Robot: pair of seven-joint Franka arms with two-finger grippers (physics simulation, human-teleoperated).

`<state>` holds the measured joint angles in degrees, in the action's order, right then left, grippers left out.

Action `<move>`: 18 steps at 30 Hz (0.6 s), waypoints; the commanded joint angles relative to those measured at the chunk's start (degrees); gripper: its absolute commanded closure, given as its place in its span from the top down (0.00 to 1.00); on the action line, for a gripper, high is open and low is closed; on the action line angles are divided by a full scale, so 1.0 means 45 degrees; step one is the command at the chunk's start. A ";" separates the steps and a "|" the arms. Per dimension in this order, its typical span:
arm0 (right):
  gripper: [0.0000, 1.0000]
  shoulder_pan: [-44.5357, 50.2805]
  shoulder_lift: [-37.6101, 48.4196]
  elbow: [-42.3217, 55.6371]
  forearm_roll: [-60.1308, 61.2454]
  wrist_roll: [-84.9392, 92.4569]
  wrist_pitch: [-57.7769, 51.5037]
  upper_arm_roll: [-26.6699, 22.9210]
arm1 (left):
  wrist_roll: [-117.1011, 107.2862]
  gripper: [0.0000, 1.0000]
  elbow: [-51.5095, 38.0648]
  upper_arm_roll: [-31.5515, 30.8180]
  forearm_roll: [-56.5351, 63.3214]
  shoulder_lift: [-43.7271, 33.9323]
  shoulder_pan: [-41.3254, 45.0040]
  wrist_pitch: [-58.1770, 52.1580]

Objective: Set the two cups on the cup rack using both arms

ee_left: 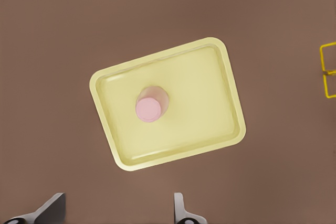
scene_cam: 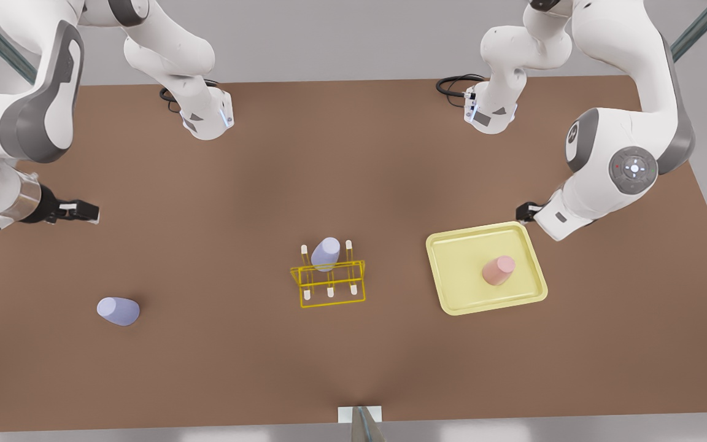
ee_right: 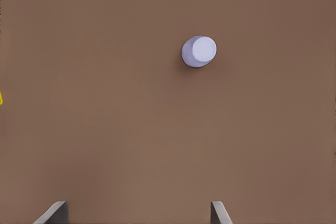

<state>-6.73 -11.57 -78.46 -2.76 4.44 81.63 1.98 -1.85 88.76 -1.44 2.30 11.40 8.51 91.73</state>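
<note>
I find no readable text, label, brand or number anywhere: nothing on my arms, the cups, the rack, the tray or the table carries writing that I can make out.

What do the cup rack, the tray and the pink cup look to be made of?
Cup rack: thin yellow wire, probably coated metal, with cream-tipped pegs. Pale yellow tray: looks like moulded plastic, given its rounded corners and soft sheen. Pink cup: matte, uniform, plastic or ceramic; cannot tell which.
</note>
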 commanded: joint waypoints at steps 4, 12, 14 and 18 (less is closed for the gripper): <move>1.00 -0.0028 -0.1779 0.0734 -0.0012 0.1101 0.1993 0.0008 | 0.0294 1.00 -0.0464 0.0007 0.0035 0.1722 -0.0094 0.1175; 1.00 -0.0770 -0.6980 0.2300 0.0144 0.2295 0.6605 -0.0089 | 0.0333 1.00 0.3244 0.0358 -0.0785 0.3229 -0.0191 0.8678; 1.00 -0.1024 -0.7156 0.2144 0.0164 0.3076 0.7446 -0.0109 | 0.0333 1.00 0.3440 0.0593 -0.0766 0.3835 -0.0191 0.8834; 1.00 -0.1629 -0.7683 0.1968 0.0086 0.3486 0.8168 -0.0109 | 0.0333 1.00 0.3597 0.0612 -0.0785 0.4186 -0.0094 0.8854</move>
<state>-13.67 -45.79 -69.56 -2.37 11.51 111.44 1.50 -0.87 104.85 1.29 -1.10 29.97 8.04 125.75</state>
